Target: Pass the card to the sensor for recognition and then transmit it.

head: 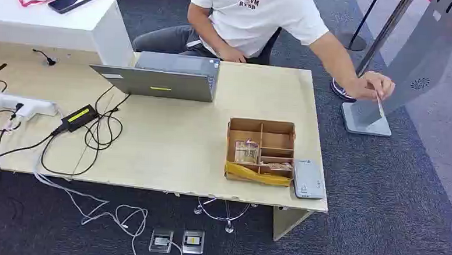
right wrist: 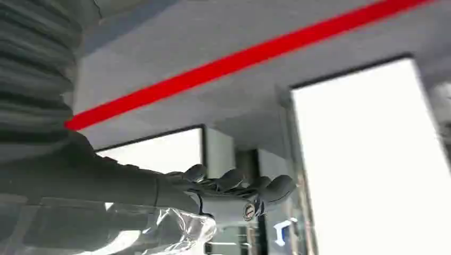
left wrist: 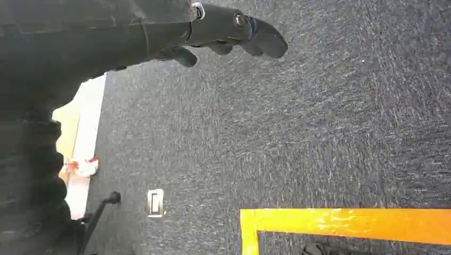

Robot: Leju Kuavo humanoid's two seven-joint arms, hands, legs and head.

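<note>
A cardboard box [head: 263, 127] with compartments stands near the table's front right; a card in a clear sleeve [head: 246, 152] leans in one compartment. Beside the box, at the table's corner, lies the flat grey sensor [head: 308, 178]. My left hand [left wrist: 234, 34] hangs over dark carpet, its fingers loosely extended and holding nothing. My right hand [right wrist: 239, 191] points its fingers out flat toward bright panels, also holding nothing; crinkled clear plastic [right wrist: 175, 228] lies along its wrist.
A person in a white shirt [head: 258, 18] sits behind the table and holds out a card past the table's right edge. A laptop [head: 162, 77], cables [head: 95, 132] and a power brick occupy the table's left half.
</note>
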